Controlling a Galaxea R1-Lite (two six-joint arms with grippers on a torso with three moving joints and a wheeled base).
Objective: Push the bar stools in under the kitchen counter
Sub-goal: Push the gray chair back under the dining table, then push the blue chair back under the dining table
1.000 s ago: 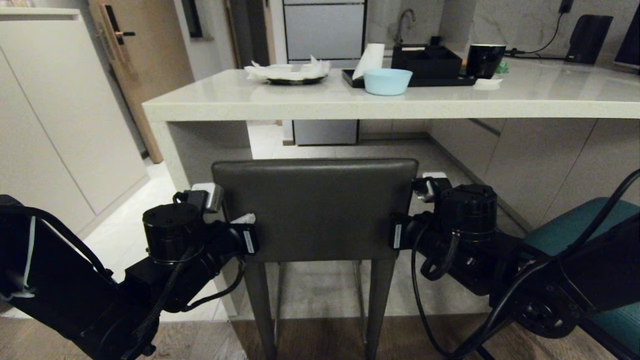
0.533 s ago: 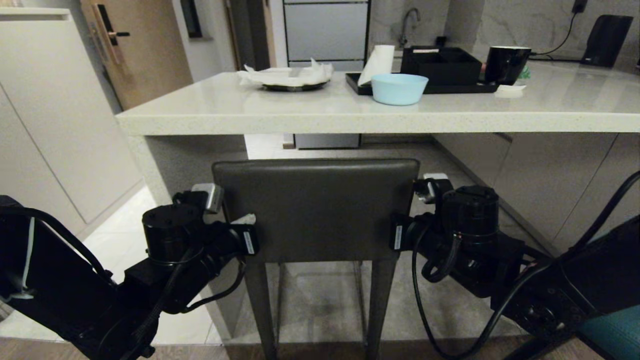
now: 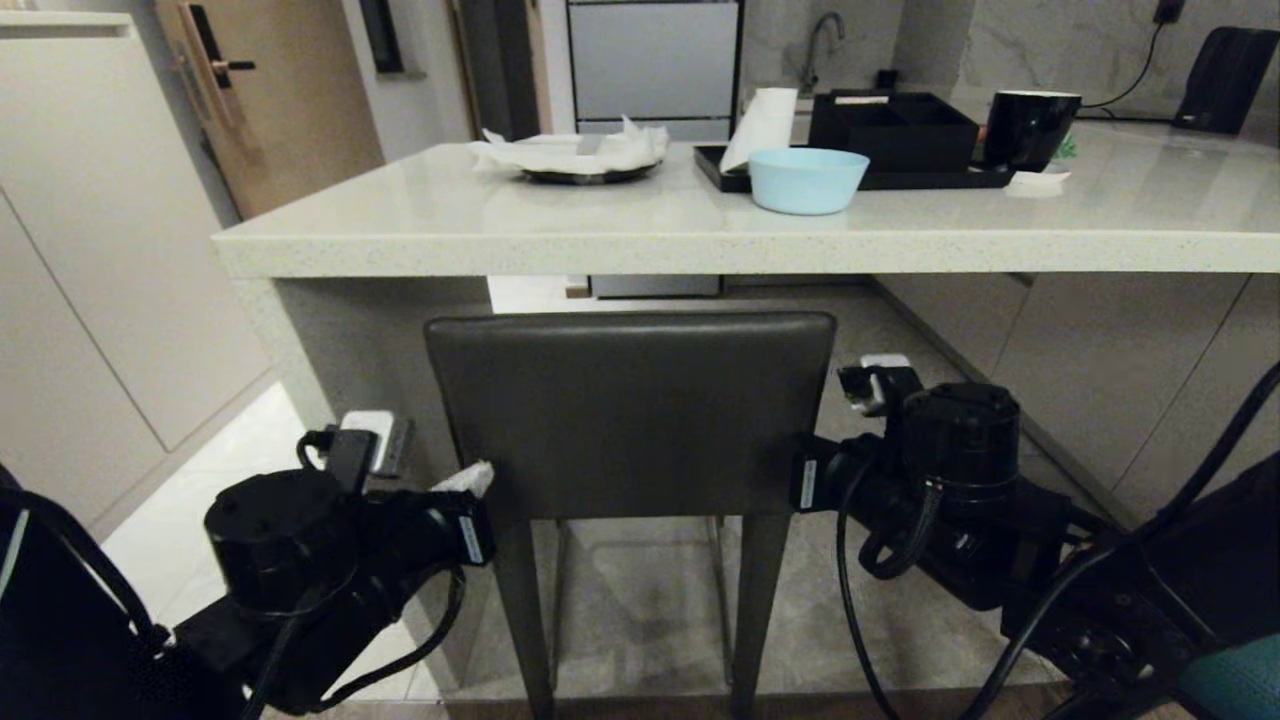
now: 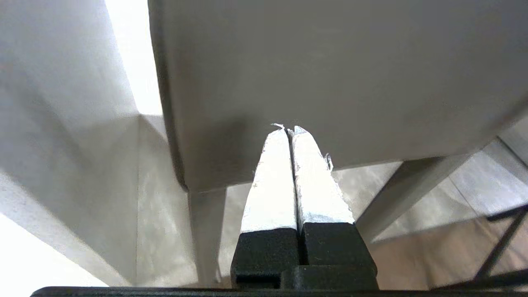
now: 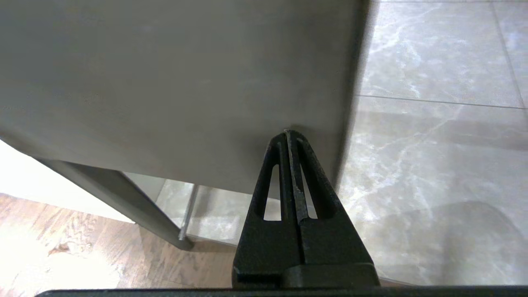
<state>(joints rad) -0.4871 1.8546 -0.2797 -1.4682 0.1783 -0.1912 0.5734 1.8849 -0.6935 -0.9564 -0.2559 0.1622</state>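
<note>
I see the dark grey leather bar stool with the boxy square back (image 3: pixel 630 415) standing directly before me, its back just below the thick front edge of the off-white glossy stone kitchen counter (image 3: pixel 640 250). The left gripper (image 4: pixel 288 134) is clenched, fingertips together and just off the stool back near its lower left corner. The right gripper (image 5: pixel 287 134) is likewise clenched (nothing between its fingers), tips touching the back near the lower right corner. A sliver of the teal stool (image 3: pixel 1230 685) shows at far right. A light blue bowl (image 3: pixel 808 180) sits on the counter.
</note>
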